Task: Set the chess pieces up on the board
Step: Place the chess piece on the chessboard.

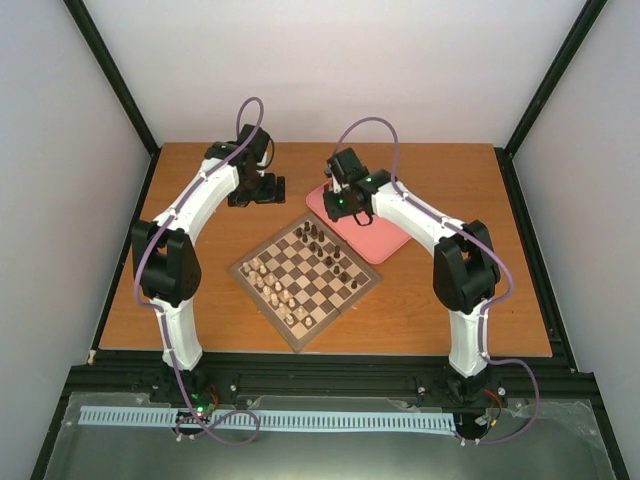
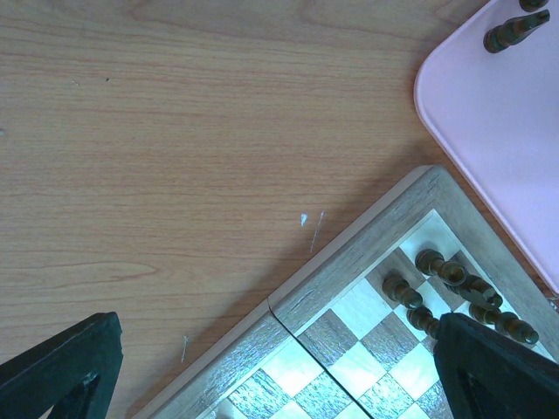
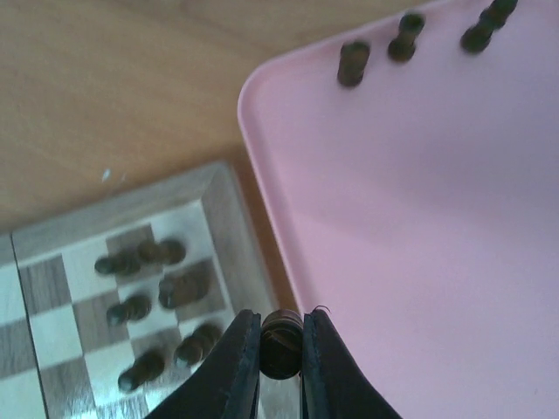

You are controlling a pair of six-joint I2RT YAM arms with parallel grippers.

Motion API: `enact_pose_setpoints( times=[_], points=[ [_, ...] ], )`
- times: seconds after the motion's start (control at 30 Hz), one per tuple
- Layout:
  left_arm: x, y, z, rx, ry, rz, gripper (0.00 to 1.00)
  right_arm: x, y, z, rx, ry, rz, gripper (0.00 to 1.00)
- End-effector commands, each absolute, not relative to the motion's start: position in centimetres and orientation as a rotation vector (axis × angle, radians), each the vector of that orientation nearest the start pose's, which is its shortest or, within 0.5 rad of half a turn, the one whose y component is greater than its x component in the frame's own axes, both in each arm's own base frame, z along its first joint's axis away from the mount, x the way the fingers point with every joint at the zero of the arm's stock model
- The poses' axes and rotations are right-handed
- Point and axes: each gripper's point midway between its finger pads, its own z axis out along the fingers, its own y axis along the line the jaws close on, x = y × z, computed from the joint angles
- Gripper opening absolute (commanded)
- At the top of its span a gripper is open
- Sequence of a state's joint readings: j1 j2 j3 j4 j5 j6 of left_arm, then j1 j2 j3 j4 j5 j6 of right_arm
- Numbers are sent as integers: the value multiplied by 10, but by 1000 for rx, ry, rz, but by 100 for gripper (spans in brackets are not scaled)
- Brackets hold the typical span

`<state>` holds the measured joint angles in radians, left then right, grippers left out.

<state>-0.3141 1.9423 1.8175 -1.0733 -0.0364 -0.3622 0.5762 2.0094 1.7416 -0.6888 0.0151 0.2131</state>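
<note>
Right wrist view: the right hand [image 3: 280, 353] is clamped on a dark chess piece [image 3: 281, 334] over the edge of the board [image 3: 113, 214], beside the pink tray [image 3: 419, 227]. More dark pieces [image 3: 144, 305] stand on its corner squares, with three others [image 3: 353, 63] farther off on the tray. The left hand [image 2: 279, 375] has its fingers wide apart.

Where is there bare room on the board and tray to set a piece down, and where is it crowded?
Free: the board's middle squares, between the dark chess pieces by the pink tray and the cream pieces; most of the tray, apart from three dark pieces near one edge. Crowded: both end rows.
</note>
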Motion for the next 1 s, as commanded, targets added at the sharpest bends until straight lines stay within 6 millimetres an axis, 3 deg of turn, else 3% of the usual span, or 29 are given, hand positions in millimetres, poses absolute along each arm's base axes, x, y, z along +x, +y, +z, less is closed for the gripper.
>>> enact_pose_setpoints(
  times=[0.0,0.23,0.47,0.97],
  points=[
    [439,-137,177,-65,2738,-140,100,422,279,164,-403,2493,268,3],
    [440,-140,181,-66,2730,-167,100,398,281,142,-424,2549,273,3],
    [441,-139,184,-70,2720,-164,100,383,303,127,-519,2563,279,3],
    [440,-138,181,-73,2720,-156,100,372,303,100,-572,2572,286,3]
  ],
)
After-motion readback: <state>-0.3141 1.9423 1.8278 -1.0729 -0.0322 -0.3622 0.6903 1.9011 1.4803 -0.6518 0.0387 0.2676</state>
